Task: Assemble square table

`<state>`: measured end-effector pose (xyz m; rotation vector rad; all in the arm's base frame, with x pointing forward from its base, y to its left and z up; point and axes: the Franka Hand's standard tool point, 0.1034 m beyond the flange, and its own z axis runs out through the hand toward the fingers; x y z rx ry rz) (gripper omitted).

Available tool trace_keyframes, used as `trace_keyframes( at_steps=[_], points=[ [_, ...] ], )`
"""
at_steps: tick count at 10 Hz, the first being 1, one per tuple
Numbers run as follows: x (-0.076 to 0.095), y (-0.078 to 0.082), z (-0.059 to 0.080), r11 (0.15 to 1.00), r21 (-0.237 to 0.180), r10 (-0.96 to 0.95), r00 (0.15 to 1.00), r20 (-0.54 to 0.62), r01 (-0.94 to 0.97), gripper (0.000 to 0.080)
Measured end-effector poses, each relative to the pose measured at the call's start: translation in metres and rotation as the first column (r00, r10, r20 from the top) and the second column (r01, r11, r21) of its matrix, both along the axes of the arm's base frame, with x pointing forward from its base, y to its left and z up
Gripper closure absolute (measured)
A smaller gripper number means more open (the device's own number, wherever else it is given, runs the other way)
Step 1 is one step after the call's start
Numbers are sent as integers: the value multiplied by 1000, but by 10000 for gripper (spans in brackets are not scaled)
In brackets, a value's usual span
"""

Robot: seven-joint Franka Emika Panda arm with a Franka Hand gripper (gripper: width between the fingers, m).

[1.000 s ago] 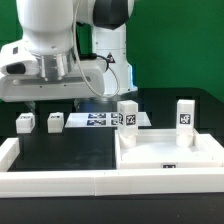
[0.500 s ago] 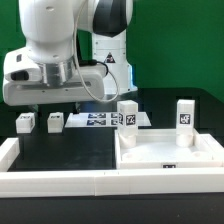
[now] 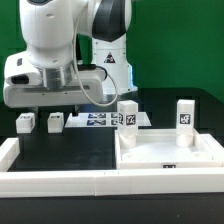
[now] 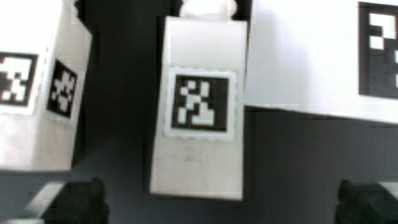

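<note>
The square table's white top lies at the exterior view's right, with two white tagged legs standing upright on it. Two more short legs lie on the black table at the exterior view's left. My gripper hangs just above and behind those two, open. In the wrist view a tagged leg sits centred ahead of my open gripper; the dark fingertips stand well apart from it. Other white tagged parts flank it.
The marker board lies flat between the loose legs and the tabletop. A long white L-shaped rail runs along the front and up the exterior view's left side. The robot's base stands behind, before a green backdrop.
The arm's hand has shifted slightly over the loose legs at the exterior view's left. The jaws stay open and no part has moved.
</note>
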<state>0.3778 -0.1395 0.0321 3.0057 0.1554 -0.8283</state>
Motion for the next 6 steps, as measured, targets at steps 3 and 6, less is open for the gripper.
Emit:
trace_keyframes(
  at_steps=[3, 6],
  points=[
    [-10, -2, -4, 1000, -3, -5, 981, -194, 4, 151],
    [-11, -3, -9, 1000, -10, -11, 948, -319, 8, 151]
  ],
)
